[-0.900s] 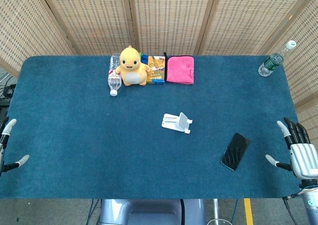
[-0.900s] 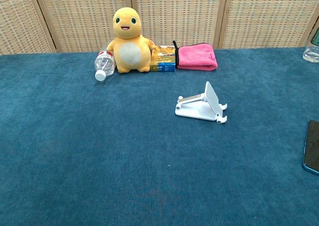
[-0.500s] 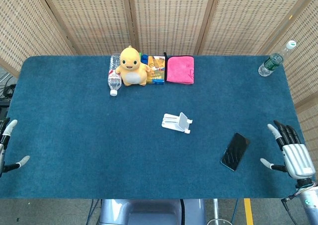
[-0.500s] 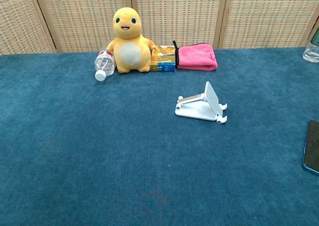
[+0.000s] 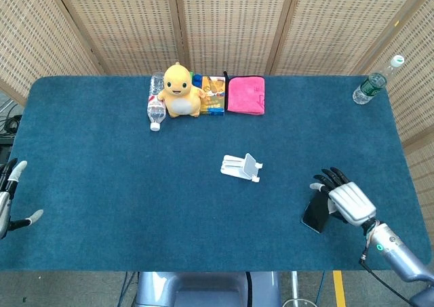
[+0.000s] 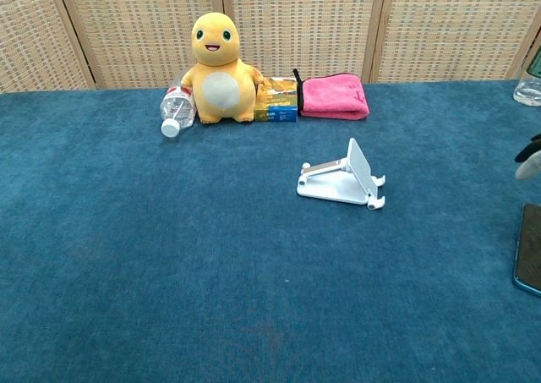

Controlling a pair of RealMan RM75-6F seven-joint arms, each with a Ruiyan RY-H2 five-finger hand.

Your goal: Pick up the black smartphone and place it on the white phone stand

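The black smartphone (image 5: pixel 313 215) lies flat on the blue table (image 5: pixel 135 185) at the front right; its left edge shows in the chest view (image 6: pixel 531 249). My right hand (image 5: pixel 346 200) hovers over the phone's far end with fingers spread and covers part of it; whether it touches the phone is unclear. Only its fingertips (image 6: pixel 531 156) show at the chest view's right edge. The white phone stand (image 5: pixel 241 167) (image 6: pixel 342 178) sits near the table's middle, left of the phone. At the table's left edge my left hand (image 5: pixel 9 197) stays open and holds nothing.
Along the back sit a yellow plush toy (image 5: pixel 179 90), a lying water bottle (image 5: pixel 156 104), a yellow box (image 5: pixel 213 94) and a folded pink cloth (image 5: pixel 246 94). An upright bottle (image 5: pixel 373 82) stands at the far right corner. Wicker screens close off the back.
My right hand has swung in from the table's right edge to above the phone, turning palm down. The phone, the stand and the left hand have not moved.
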